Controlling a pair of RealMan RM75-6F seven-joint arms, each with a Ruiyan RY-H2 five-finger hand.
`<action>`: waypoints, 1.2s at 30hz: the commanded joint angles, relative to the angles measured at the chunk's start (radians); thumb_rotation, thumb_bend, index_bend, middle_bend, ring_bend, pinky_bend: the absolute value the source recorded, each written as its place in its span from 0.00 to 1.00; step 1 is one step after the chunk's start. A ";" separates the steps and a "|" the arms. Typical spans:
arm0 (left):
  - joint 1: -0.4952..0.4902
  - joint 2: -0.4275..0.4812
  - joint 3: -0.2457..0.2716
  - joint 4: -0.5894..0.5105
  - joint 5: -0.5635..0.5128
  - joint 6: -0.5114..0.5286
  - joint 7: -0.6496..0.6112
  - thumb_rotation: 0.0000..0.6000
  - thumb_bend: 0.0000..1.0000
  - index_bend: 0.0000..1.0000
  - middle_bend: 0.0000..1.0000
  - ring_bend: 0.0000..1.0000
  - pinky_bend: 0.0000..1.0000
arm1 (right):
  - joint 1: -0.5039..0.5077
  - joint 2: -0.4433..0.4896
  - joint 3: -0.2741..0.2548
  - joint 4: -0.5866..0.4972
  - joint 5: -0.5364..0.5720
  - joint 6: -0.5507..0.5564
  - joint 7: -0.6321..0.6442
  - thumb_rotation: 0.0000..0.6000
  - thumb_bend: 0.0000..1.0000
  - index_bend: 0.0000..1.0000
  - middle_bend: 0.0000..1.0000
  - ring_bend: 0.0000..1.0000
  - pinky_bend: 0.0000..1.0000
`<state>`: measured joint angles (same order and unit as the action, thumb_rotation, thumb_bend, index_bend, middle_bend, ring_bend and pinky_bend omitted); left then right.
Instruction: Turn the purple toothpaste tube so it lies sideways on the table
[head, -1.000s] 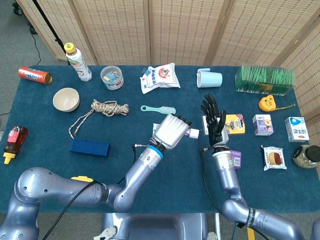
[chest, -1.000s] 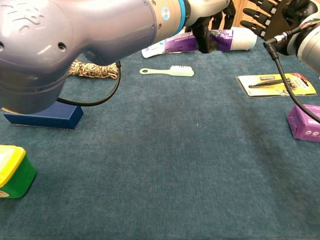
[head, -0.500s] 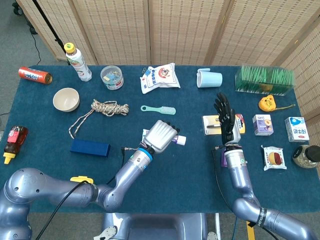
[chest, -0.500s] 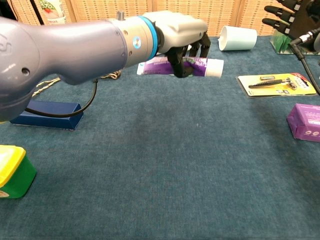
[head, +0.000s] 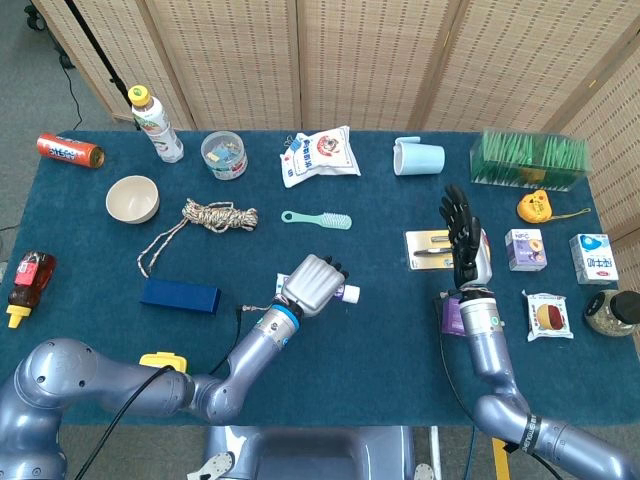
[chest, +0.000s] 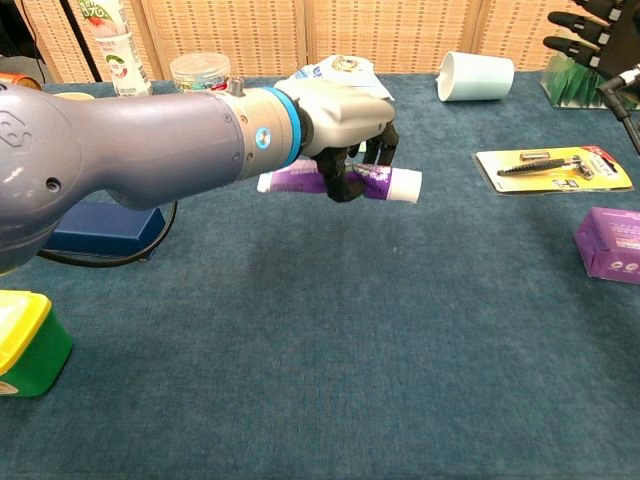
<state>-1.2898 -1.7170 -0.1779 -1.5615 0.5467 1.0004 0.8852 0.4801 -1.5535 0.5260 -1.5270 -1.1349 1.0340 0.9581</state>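
**Toothpaste tube held sideways in the left hand, low over the table**

Head view: The left hand (head: 313, 284) is seen at the middle of the blue table (head: 90, 330), its fingers curled around the purple toothpaste tube (head: 346, 293). Both ends of the tube are exposed, the white cap projecting to the right of the hand. The right hand (head: 464, 236) is raised upright with its fingers spread apart and nothing is held in it; it is placed in front of the carded tool pack (head: 425, 249) and above a purple box (head: 453, 315). A green brush (head: 317, 218) is noted beyond the left hand, a coiled rope (head: 213, 214) to the upper left, and a dark blue box (head: 180, 296) to the left.

Chest view: The left hand (chest: 345, 115) is closed over the middle of the purple toothpaste tube (chest: 390, 183), which is held level, cap to the right. Whether the tube touches the cloth cannot be told with certainty; it appears just above it. Only the fingertips (chest: 590, 22) of the right hand are caught at the upper right corner, extended and apart. The carded tool pack (chest: 555, 168) and the purple box (chest: 608, 243) lie at the right, well apart from the tube. A yellow-lidded green container (chest: 28, 348) is recorded at the lower left.
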 joint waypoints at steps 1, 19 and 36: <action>-0.006 0.009 0.006 -0.012 -0.035 -0.012 0.018 1.00 0.67 0.19 0.20 0.14 0.39 | 0.007 0.000 0.006 0.014 0.006 -0.007 0.003 0.00 0.00 0.00 0.00 0.00 0.00; 0.108 0.244 0.004 -0.208 0.000 0.040 -0.121 0.97 0.61 0.01 0.02 0.01 0.29 | 0.000 0.065 -0.006 0.051 -0.009 -0.009 -0.035 0.00 0.00 0.00 0.00 0.00 0.00; 0.470 0.480 0.119 -0.281 0.335 0.294 -0.442 0.96 0.61 0.27 0.25 0.24 0.31 | -0.040 0.165 -0.125 0.082 -0.082 -0.009 -0.198 0.98 0.00 0.00 0.00 0.00 0.00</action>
<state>-0.8520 -1.2558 -0.0778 -1.8479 0.8538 1.2702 0.4733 0.4438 -1.3934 0.4149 -1.4531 -1.2039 1.0167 0.7803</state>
